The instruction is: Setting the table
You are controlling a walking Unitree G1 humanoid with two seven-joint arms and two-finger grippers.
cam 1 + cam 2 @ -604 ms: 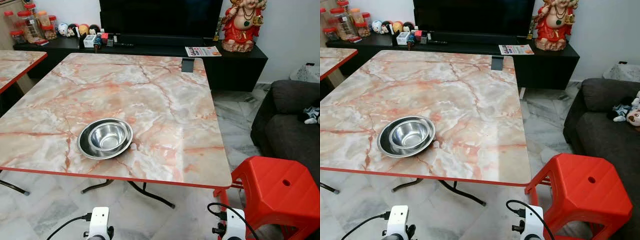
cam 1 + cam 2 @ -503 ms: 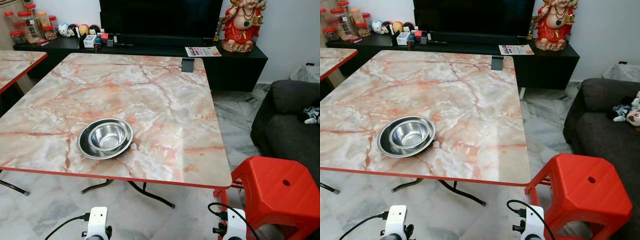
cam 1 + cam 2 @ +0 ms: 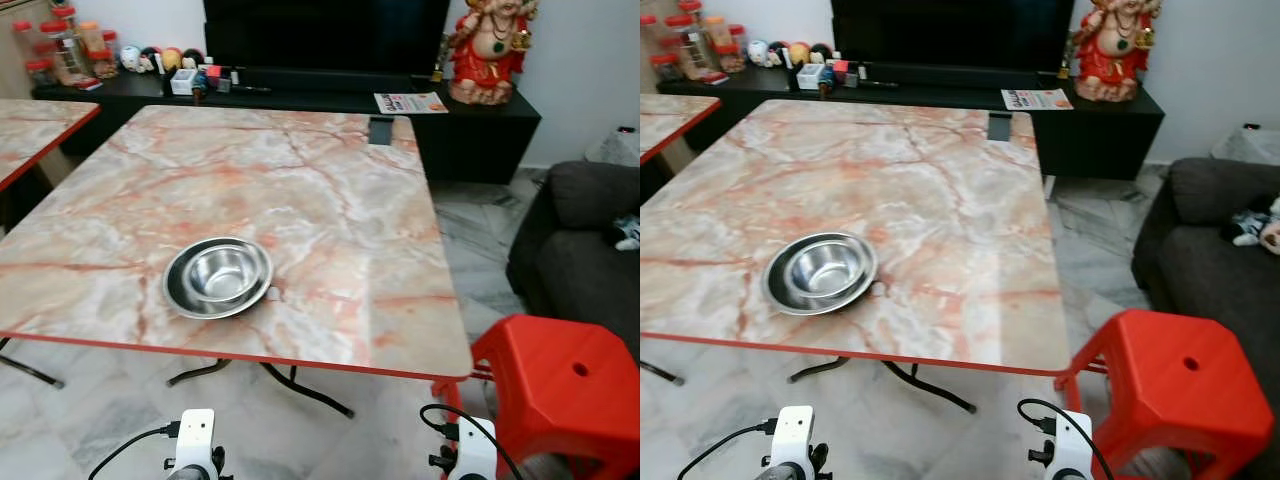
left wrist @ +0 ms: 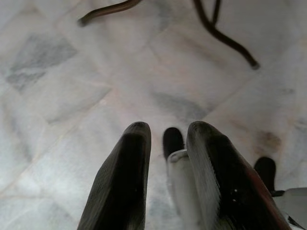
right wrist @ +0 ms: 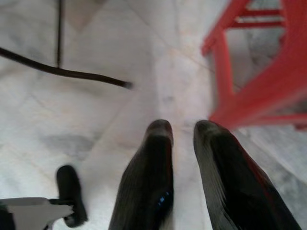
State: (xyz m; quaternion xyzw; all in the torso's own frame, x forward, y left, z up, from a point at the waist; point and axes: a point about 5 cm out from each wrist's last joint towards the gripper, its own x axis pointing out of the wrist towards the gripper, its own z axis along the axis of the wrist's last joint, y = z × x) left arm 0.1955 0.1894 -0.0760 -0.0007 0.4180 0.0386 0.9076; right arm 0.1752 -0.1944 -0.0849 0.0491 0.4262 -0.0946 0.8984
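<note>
A steel bowl (image 3: 222,274) nested in a steel plate (image 3: 183,294) sat near the marble bench's (image 3: 330,190) front edge. Both looked light, rigid and slippery; the rims seemed the best hold. Left pincer (image 4: 165,143) and right pincer (image 5: 182,136) hung slightly parted, empty, over the floor.

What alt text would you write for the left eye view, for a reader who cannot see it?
A shiny round steel bowl sits inside a wider round steel plate near the front edge of a pink marble-pattern table with red trim. A red plastic stool stands on the floor to the right. Behind the table runs a black low cabinet with a red statue.
</note>
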